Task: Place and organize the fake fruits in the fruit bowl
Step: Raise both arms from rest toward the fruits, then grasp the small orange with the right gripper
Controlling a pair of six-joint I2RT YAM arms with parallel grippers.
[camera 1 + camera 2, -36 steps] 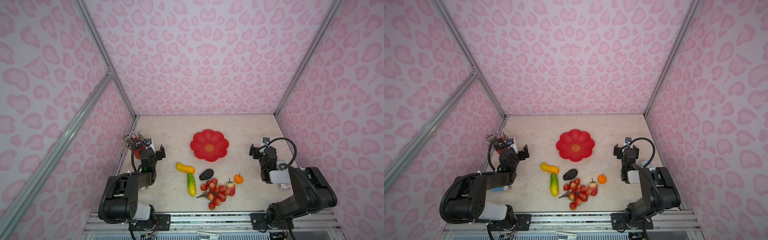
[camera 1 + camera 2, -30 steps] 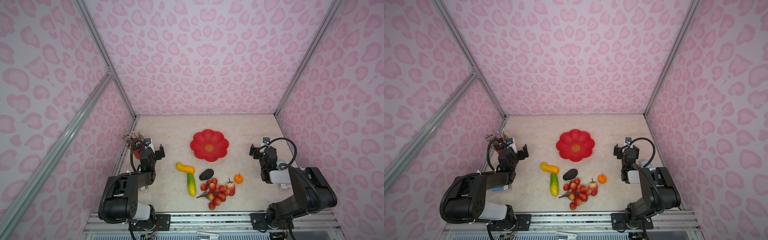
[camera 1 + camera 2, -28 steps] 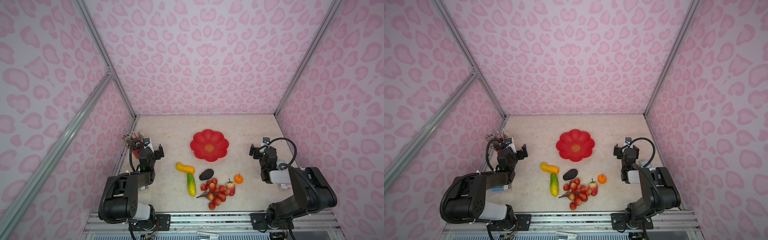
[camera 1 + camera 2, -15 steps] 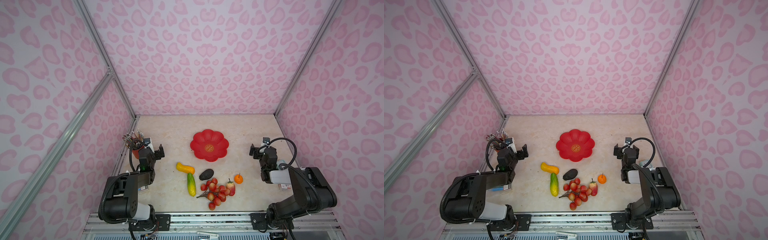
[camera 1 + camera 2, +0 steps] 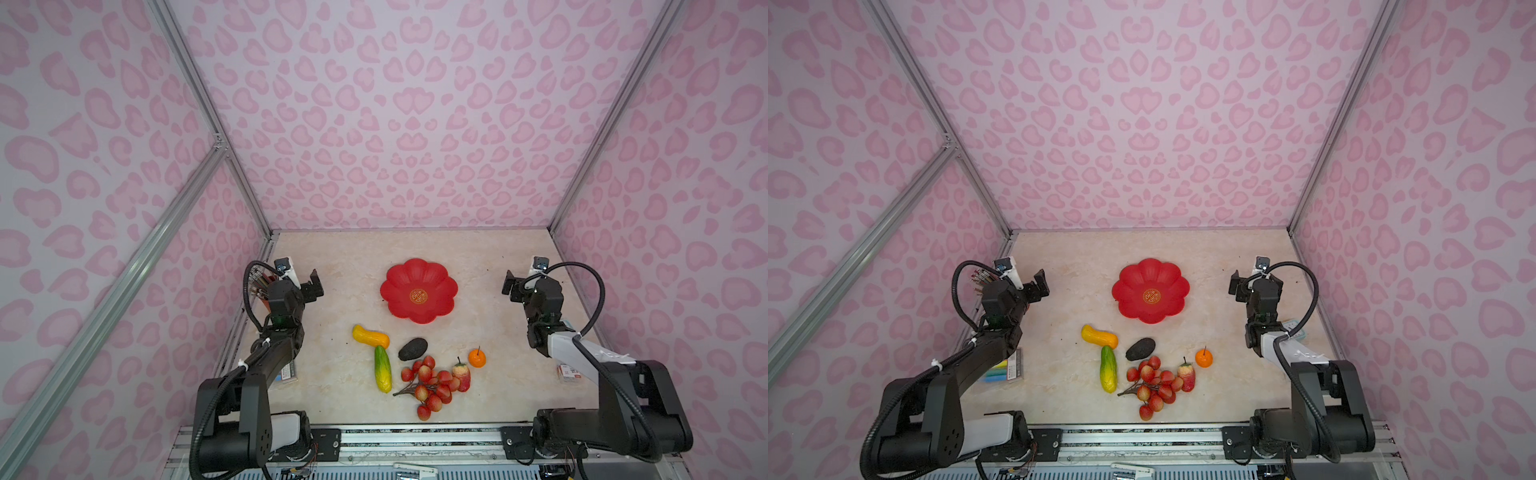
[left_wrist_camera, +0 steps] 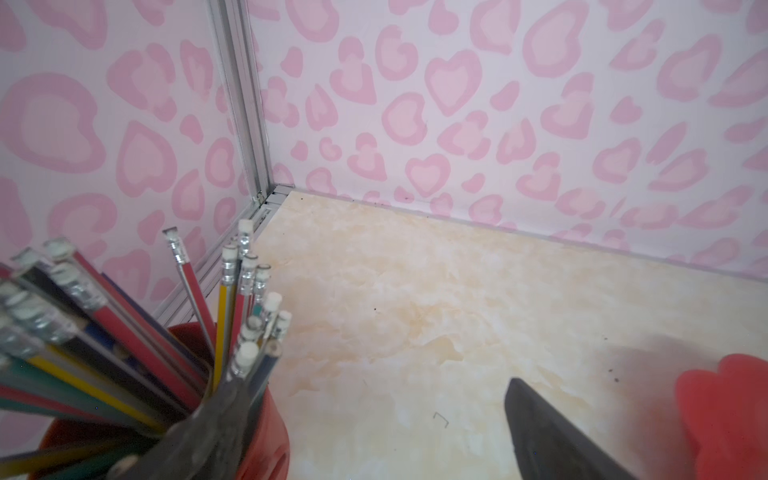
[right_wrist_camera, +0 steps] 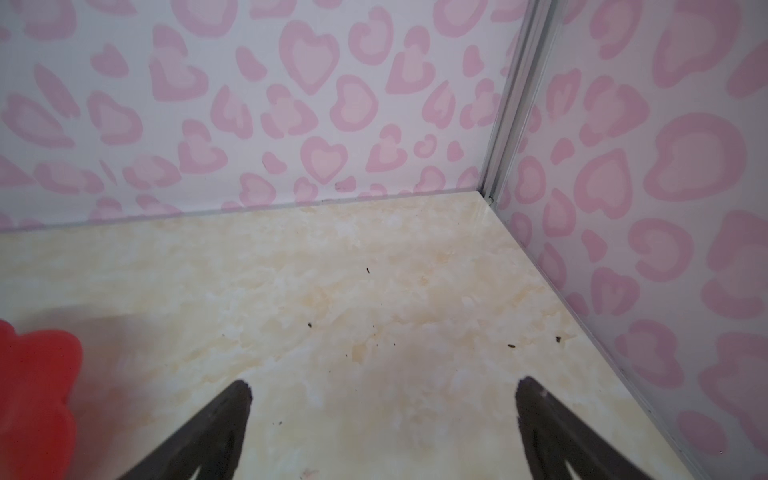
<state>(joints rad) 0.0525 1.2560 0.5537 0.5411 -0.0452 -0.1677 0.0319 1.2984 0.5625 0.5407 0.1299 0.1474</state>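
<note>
Fruit bowl point(image 5: 398, 286) sits mid-table, between left gripper point(image 5: 312, 286) and right gripper point(image 5: 512, 286); both have jaws spread wide and grip nothing. Nearer the robot bases, outside the bowl, lie gourd point(image 5: 370, 336), green-yellow oblong point(image 5: 382, 369), avocado point(image 5: 412, 348), berry cluster point(image 5: 430, 386), strawberry point(image 5: 462, 375) and small orange point(image 5: 476, 358). The left gripper stands just beside the pencil cup point(image 6: 266, 436).

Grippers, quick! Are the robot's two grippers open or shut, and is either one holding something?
The black left gripper: jaws open, holding nothing.
The black right gripper: jaws open, holding nothing.
</note>
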